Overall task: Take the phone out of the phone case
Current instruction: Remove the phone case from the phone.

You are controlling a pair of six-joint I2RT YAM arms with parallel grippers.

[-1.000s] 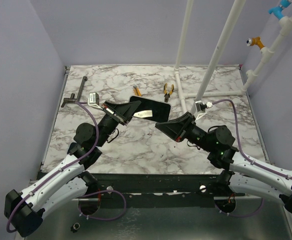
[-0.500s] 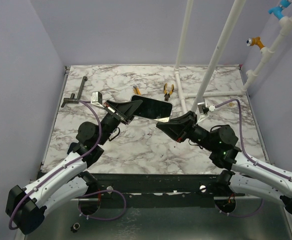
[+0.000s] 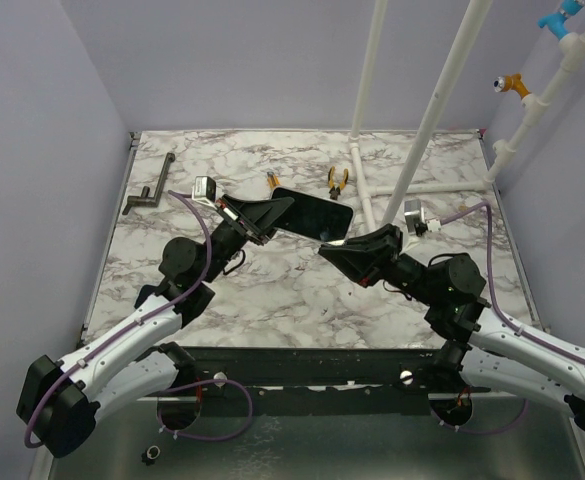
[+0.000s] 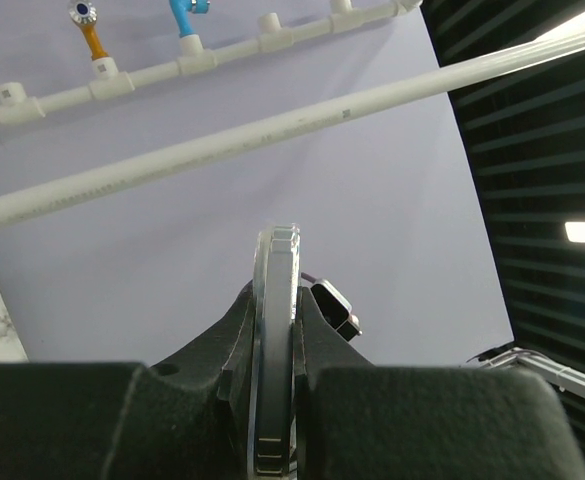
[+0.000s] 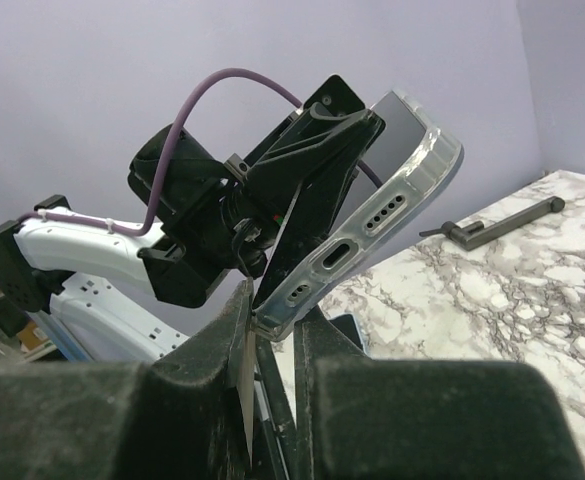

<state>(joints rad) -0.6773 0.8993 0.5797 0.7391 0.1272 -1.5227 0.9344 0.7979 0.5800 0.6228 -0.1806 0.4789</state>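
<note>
Between your left gripper's [image 3: 282, 210] fingers [image 4: 402, 420] the phone [image 3: 322, 212] is pinched edge-on, with the jaws pressed on its two faces. The left wrist view shows only the thin edge running up from the pads. Your right gripper [image 3: 329, 245] is clamped too, jaws nearly together, nipping the near right corner of the case [image 5: 437, 165]. The right wrist view shows that corner wedged between the pads, with the port cutouts on the short edge just above them. The phone sits inside the clear case, screen side dark, case rim wrapped round the corner you can see. Can't tell whether any edge has popped loose.

Both arms meet over the middle of the table [image 3: 272, 290], the left arm from near left and the right arm from near right. The phone is held up off the marble between them, tilted, long side running left to right. The left gripper has the left end and the right gripper the near right corner.

Beyond the phone on the table lie pliers [image 3: 338, 180] with yellow handles. Left of them is a small orange-handled tool [image 3: 272, 181], right beside the left gripper in the top view. At far left a dark bar tool [image 3: 149, 195] lies flat, well apart from the phone. White pipes [image 3: 427, 120] stand at far right, one slanting up past the right gripper.
</note>
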